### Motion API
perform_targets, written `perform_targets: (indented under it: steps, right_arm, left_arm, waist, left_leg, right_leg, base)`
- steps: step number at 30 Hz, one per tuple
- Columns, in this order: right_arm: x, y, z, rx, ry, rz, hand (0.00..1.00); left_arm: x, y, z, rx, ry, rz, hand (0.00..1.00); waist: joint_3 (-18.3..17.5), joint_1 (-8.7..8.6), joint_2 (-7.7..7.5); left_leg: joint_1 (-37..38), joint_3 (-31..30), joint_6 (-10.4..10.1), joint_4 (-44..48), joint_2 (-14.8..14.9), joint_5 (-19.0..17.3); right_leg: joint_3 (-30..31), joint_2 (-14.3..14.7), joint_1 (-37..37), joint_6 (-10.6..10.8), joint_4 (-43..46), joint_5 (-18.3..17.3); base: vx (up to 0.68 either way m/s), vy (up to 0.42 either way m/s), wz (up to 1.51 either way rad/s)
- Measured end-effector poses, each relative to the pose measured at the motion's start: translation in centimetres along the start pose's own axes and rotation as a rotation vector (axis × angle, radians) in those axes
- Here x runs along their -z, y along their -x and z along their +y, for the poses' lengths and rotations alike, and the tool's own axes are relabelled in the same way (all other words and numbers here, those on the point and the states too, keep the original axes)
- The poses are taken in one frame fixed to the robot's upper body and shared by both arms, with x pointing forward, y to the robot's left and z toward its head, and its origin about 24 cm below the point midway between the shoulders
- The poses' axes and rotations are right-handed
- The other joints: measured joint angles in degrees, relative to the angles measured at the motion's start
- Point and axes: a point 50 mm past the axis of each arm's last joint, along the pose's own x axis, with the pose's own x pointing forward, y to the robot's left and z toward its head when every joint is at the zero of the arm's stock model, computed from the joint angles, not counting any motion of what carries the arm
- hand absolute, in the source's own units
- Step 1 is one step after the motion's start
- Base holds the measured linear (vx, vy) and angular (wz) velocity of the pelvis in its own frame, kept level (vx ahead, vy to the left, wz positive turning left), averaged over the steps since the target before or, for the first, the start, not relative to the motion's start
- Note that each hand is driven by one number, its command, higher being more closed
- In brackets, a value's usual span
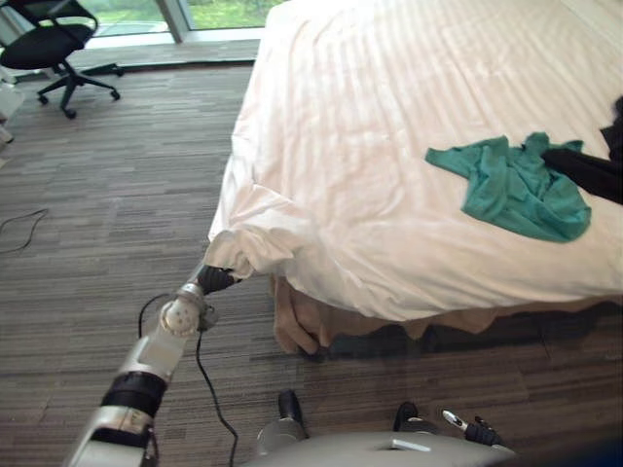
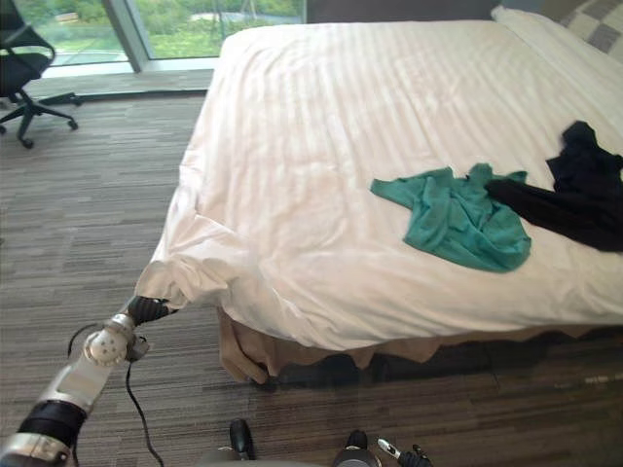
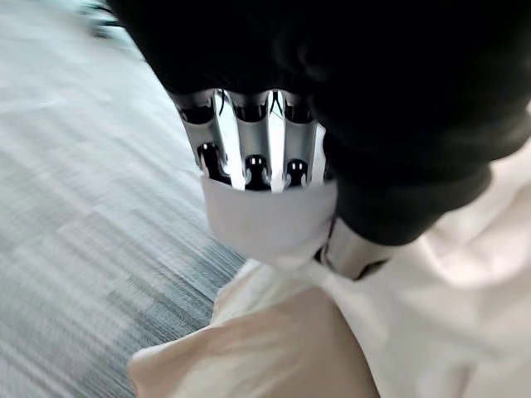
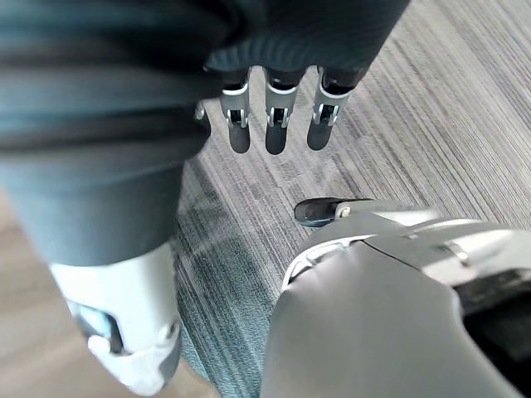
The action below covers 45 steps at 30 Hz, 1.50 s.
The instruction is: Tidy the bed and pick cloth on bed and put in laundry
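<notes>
A white duvet (image 1: 389, 117) covers the bed. My left hand (image 1: 216, 280) is at the bed's near left corner, about level with the top of the bed, shut on the bunched corner of the duvet (image 1: 248, 248). In the left wrist view its fingers (image 3: 249, 141) curl over a fold of white cloth (image 3: 265, 220). A green cloth (image 1: 516, 185) lies crumpled on the right side of the bed, touching a black cloth (image 2: 574, 195) further right. My right hand (image 4: 278, 116) hangs over the carpet with its fingers straight, holding nothing.
A beige bed skirt (image 1: 302, 321) hangs below the duvet at the near corner. A black office chair (image 1: 54, 44) stands far left by the window. A pillow (image 2: 555, 29) lies at the head of the bed. Striped carpet (image 1: 97, 214) lies left of the bed.
</notes>
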Motion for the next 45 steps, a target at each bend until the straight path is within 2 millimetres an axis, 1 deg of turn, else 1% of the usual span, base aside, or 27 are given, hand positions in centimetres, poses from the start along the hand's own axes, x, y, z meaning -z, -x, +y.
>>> perform_targets:
  steps: [2,3,5,6,7,8,10,11,12,13,15,17,21,23,26,28,32,36,38,40,42,43,45]
  right_arm:
    - [-0.2,-0.1,0.1,-0.001,0.017,0.0,0.0]
    - [-0.3,-0.1,0.2,-0.003,0.017,-0.003,0.0]
    - [-0.9,-0.2,0.6,-0.011,0.019,-0.017,0.0]
    - [-1.0,-0.3,0.6,-0.011,0.019,-0.019,0.0]
    - [-1.2,-0.3,0.7,-0.005,0.019,-0.025,0.0]
    - [-1.3,-0.3,0.7,0.0,0.019,-0.028,0.0]
    - [-1.3,-0.3,0.7,0.009,0.019,-0.026,0.0]
    - [-1.2,-0.4,0.8,0.012,0.018,-0.017,0.0]
    - [-1.3,-0.4,0.9,0.01,0.018,-0.014,0.0]
    - [-1.3,-0.4,1.0,0.01,0.017,-0.014,0.0]
    - [-1.0,-0.4,0.9,0.016,0.014,0.0,0.0]
    - [-0.5,-0.4,0.8,0.028,0.002,0.018,0.0]
    - [-0.2,-0.3,0.4,0.055,-0.053,0.028,0.0]
    - [0.1,-0.3,0.7,0.063,-0.124,0.037,0.0]
    - [0.6,-0.3,1.3,0.057,-0.202,0.05,0.0]
    - [0.5,-0.3,1.4,0.057,-0.244,0.05,0.0]
    - [0.3,-0.3,0.6,0.114,-0.382,0.033,0.0]
    - [0.0,-0.3,0.1,0.148,-0.45,0.023,0.0]
    - [-0.6,-0.3,-0.7,0.195,-0.545,-0.001,0.0]
    - [-1.5,-0.3,-1.4,0.22,-0.591,-0.038,0.0]
    - [-4.3,0.0,-3.9,0.28,-0.624,-0.151,0.0]
    - [-4.9,0.0,-4.3,0.288,-0.628,-0.175,0.0]
    - [-9.9,1.1,-6.8,0.335,-0.606,-0.364,0.0]
  left_arm:
    - [3.3,0.9,-2.0,0.003,0.124,0.153,0.0]
    - [4.2,1.3,-2.4,0.007,0.142,0.196,0.0]
    - [8.9,4.0,-4.3,-0.021,0.244,0.444,0.0]
    - [10.0,4.9,-4.8,-0.023,0.262,0.5,0.0]
    - [11.8,6.5,-5.6,-0.036,0.294,0.603,0.0]
    - [13.2,8.2,-6.6,-0.048,0.331,0.691,0.0]
    - [14.4,9.9,-7.8,-0.048,0.382,0.778,0.0]
    - [15.3,11.6,-8.8,-0.049,0.429,0.851,0.0]
    - [15.9,12.8,-9.7,-0.048,0.46,0.899,0.0]
    - [16.0,13.2,-10.0,-0.048,0.47,0.913,0.0]
    - [16.3,14.5,-11.3,-0.044,0.521,0.971,0.0]
    - [16.4,15.1,-11.9,-0.039,0.543,1.001,0.0]
    - [15.8,15.1,-13.2,-0.039,0.62,1.005,0.0]
    - [15.1,14.8,-14.3,-0.03,0.669,1.0,0.0]
    - [14.6,14.8,-15.3,-0.004,0.682,0.999,0.0]
    - [14.5,14.9,-15.6,-0.001,0.693,1.003,0.0]
    - [14.2,14.7,-16.0,-0.001,0.699,1.0,0.0]
    - [14.2,14.7,-15.9,-0.016,0.694,1.005,0.0]
    - [14.1,14.5,-15.9,-0.014,0.683,0.998,0.0]
    - [14.0,14.4,-15.8,-0.013,0.682,0.994,0.0]
    - [13.9,14.0,-15.8,0.004,0.66,0.977,0.0]
    - [13.8,14.0,-15.7,0.004,0.659,0.975,0.0]
    - [13.7,13.8,-15.7,0.008,0.651,0.965,0.0]
  waist:
    - [-0.15,0.54,-0.18]
    - [-0.15,0.7,-0.18]
    - [-0.16,1.05,-0.2]
    - [-0.26,1.22,-0.23]
    - [-0.42,1.31,-0.3]
    - [-0.49,1.95,-0.29]
    - [-0.74,2.89,-0.17]
    - [-0.91,3.09,-0.18]
    - [-1.02,3.06,-0.24]
    - [-1.04,3.03,-0.26]
    - [-1.31,3.02,-0.29]
    - [-1.76,2.82,-0.32]
    - [-2.12,2.83,-0.18]
    - [-2.15,2.6,-0.22]
    - [-2.03,2.32,-0.21]
    - [-1.94,2.41,-0.18]
    - [-1.74,2.15,0.07]
    - [-1.38,1.78,0.1]
    - [-1.37,1.21,0.08]
    - [-1.37,1.21,0.08]
    - [-1.36,1.11,0.08]
    - [-1.36,1.04,0.08]
    - [-1.36,0.77,0.08]
  left_leg:
    - [0.69,-1.84,-0.01,-0.02,-0.18,-0.01]
    - [0.82,-2.15,-0.01,-0.03,-0.22,-0.01]
    - [1.47,-3.33,-0.1,-0.06,-0.35,-0.08]
    - [1.55,-3.62,-0.11,-0.07,-0.36,-0.08]
    - [1.54,-4.12,-0.16,-0.11,-0.36,-0.12]
    - [1.55,-4.28,-0.18,-0.29,-0.36,-0.13]
    - [1.56,-4.34,-0.25,-0.38,-0.38,-0.18]
    - [1.59,-4.55,-0.27,-0.39,-0.47,-0.19]
    - [1.59,-4.66,-0.27,-0.4,-0.5,-0.19]
    - [1.59,-4.68,-0.27,-0.4,-0.51,-0.19]
    - [1.62,-5.09,-0.27,-0.41,-0.6,-0.19]
    - [1.76,-5.71,-0.28,-0.42,-0.73,-0.19]
    - [1.82,-5.72,-0.29,-0.42,-0.71,-0.2]
    - [1.84,-5.64,-0.38,-0.42,-0.71,-0.27]
    - [2.24,-4.97,-0.66,-0.41,-0.64,-0.5]
    - [3.02,-3.92,-0.94,-0.41,-0.52,-0.82]
    - [4.52,-2.03,-1.2,-0.41,-0.37,-1.74]
    - [5.61,-0.55,-1.35,-0.4,-0.26,-2.38]
    - [5.97,0.23,-1.47,-0.4,-0.25,-2.77]
    - [6.21,0.58,-1.5,-0.39,-0.25,-2.97]
    - [6.43,0.91,-1.51,-0.39,-0.27,-3.31]
    - [6.43,0.94,-1.51,-0.39,-0.28,-3.32]
    - [6.19,1.05,-1.51,-0.39,-0.28,-3.42]
  right_leg:
    - [-1.16,0.02,1.6,-0.71,-0.01,-0.59]
    - [-1.24,0.01,1.89,-0.7,-0.01,-0.71]
    - [-2.48,-0.08,3.12,-0.38,0.07,-1.41]
    - [-2.65,-0.08,3.33,-0.39,0.13,-1.56]
    - [-3.0,-0.06,3.62,-0.21,0.17,-1.8]
    - [-3.25,-0.05,3.78,-0.15,0.16,-1.85]
    - [-3.26,-0.07,3.82,-0.13,0.15,-1.87]
    - [-3.29,-0.14,4.01,-0.02,0.13,-1.93]
    - [-3.29,-0.17,4.04,-0.02,0.11,-1.95]
    - [-3.28,-0.19,4.05,-0.01,0.09,-1.97]
    - [-3.49,-0.23,4.37,0.05,0.03,-2.01]
    - [-4.01,-0.29,4.97,0.53,-0.03,-2.32]
    - [-4.01,-0.28,5.02,0.63,0.02,-2.4]
    - [-3.96,-0.28,5.02,0.66,-0.01,-2.44]
    - [-3.37,-0.27,5.03,0.73,-0.01,-2.4]
    - [-2.35,-0.26,5.05,0.92,-0.02,-2.28]
    - [-0.67,-0.2,5.5,0.93,-0.48,-2.27]
    - [0.71,-0.15,5.73,0.95,-0.78,-2.23]
    - [1.26,-0.16,5.75,0.95,-0.98,-2.23]
    - [1.63,-0.17,5.75,0.95,-1.01,-2.23]
    - [2.08,-0.21,5.68,0.94,-1.04,-2.24]
    - [2.1,-0.21,5.65,0.94,-1.04,-2.24]
    - [2.27,-0.22,5.27,0.9,-1.04,-2.27]
  base:
    - [0.05,-0.025,0.3]
    - [0.03,-0.022,0.19]
    - [0.03,-0.035,0.21]
    - [0.0,-0.029,0.23]
    - [-0.02,-0.021,0.17]
    - [-0.02,-0.018,0.13]
    - [-0.04,-0.003,0.04]
    - [-0.04,0.003,0.03]
    - [-0.04,0.002,0.03]
    - [-0.04,0.0,0.02]
    - [-0.03,-0.002,0.06]
    - [-0.01,-0.011,0.13]
    - [0.0,-0.004,0.02]
    - [0.0,0.0,0.0]
    - [0.03,-0.013,-0.09]
    - [0.04,-0.006,-0.26]
    - [0.04,-0.004,-0.23]
    - [0.04,0.003,-0.23]
    - [0.04,0.003,-0.13]
    - [0.03,0.005,-0.13]
    - [0.04,0.006,-0.09]
    - [0.02,0.003,-0.05]
    - [0.01,0.0,-0.02]
